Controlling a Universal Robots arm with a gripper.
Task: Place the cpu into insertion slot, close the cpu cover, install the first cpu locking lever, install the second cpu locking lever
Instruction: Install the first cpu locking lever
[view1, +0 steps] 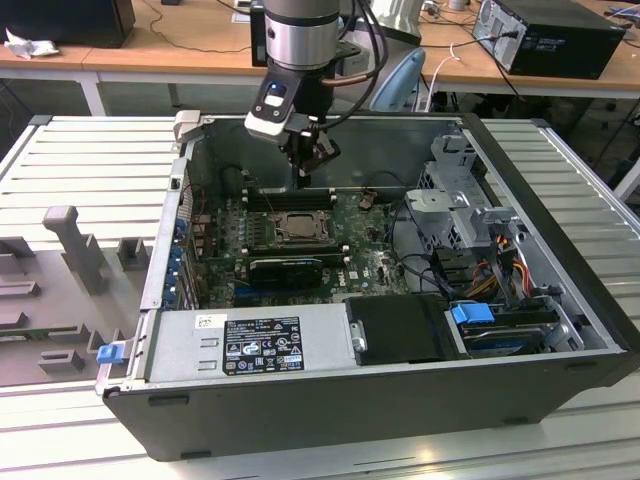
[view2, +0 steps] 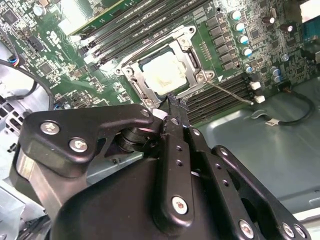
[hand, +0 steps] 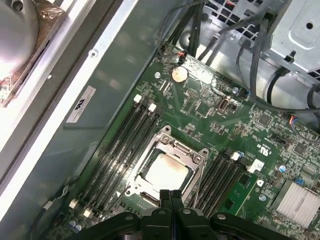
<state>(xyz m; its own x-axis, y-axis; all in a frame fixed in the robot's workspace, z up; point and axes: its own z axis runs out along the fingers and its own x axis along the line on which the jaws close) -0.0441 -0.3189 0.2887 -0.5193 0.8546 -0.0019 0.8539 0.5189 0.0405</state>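
A dark grey open computer case lies on its side on a ribbed aluminium tabletop, with a green motherboard on its floor. Near the board's middle is the square, metal-rimmed insertion slot. The pale silvery square cpu lies flat inside it and shows in both wrist views.

The thin silver cut-out frame of the cpu cover lies down around the chip, its edges over the chip's border. In the second wrist view a thin metal rod runs out from one corner of the socket, across the long black memory slots. Whether it is latched cannot be told.

In the exterior view the arm's black pincer hangs at twelve o'clock from the socket, above a bank of memory slots. It is clear of the chip. In both wrist views the pincer is closed, its fingers pressed together with nothing between them.

A long black expansion card sits at six o'clock from the socket. A grey metal power supply lies beyond it, along the case's near edge.
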